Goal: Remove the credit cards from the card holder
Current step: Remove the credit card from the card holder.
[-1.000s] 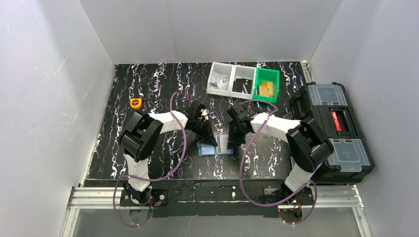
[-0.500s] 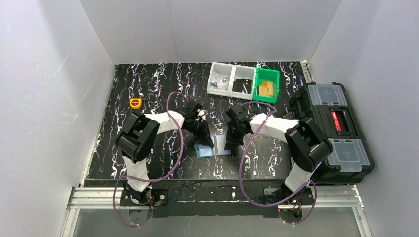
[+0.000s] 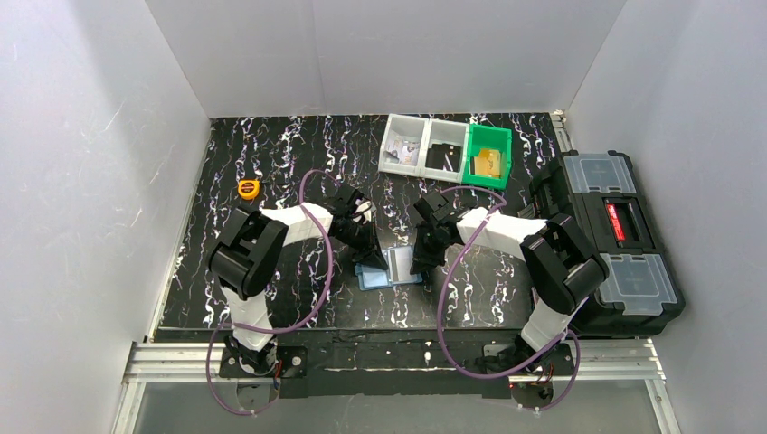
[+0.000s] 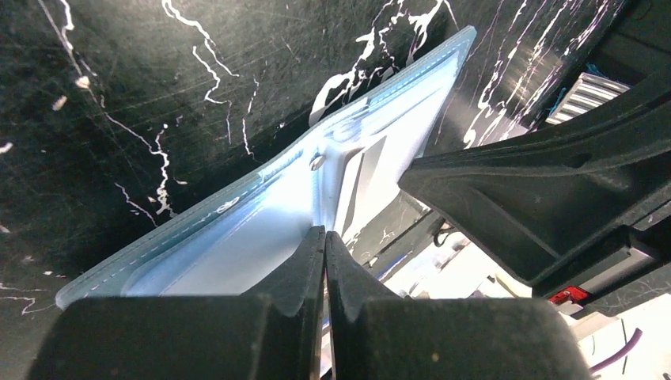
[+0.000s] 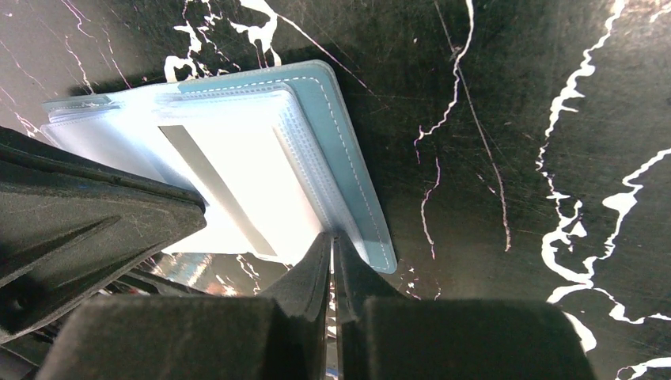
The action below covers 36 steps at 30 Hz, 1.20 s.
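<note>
The card holder lies open on the black marbled table between my two grippers, dusty-blue outside, with pale shiny sleeves inside. The sleeve pages lie flat in it. A white credit card with a grey stripe shows through the clear sleeves. My left gripper is shut, its tips against the holder's inner fold; whether they pinch a sleeve I cannot tell. My right gripper is shut on the near edge of the card holder's sleeves.
Two clear bins and a green bin stand at the back of the table. A black toolbox sits at the right. An orange tape measure lies at the left. White walls close in three sides.
The right jaws have closed on the sleeve edge. Both grippers and the card holder have shifted slightly left.
</note>
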### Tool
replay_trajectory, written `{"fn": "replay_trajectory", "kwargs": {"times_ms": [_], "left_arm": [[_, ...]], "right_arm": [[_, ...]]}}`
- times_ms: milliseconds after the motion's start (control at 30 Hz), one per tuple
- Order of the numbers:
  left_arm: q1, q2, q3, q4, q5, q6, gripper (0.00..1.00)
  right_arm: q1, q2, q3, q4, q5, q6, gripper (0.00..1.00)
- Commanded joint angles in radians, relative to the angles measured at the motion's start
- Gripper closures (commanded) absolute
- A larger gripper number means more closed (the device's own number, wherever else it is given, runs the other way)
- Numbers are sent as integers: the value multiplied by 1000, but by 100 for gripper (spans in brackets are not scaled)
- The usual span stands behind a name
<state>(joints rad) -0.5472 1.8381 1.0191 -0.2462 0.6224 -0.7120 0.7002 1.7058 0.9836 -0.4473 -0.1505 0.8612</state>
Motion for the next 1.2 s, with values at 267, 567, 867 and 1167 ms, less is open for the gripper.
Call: {"fn": "replay_trajectory", "kwargs": {"times_ms": [267,567,867,1167], "left_arm": [[7,-11,-21,57,51,-17,84],[8,16,-35,85,61,-22,83],[9,24,10,-22,-14,38,78],[9,41,-33,125,78,-47,86]], "right_arm": [[5,94,-30,-28,49,-23,93],[11,121,2,-49,44,-28,94],[12,136,9,-63,51,-26,94],[11,145,9,-59,42,-28,94]]}}
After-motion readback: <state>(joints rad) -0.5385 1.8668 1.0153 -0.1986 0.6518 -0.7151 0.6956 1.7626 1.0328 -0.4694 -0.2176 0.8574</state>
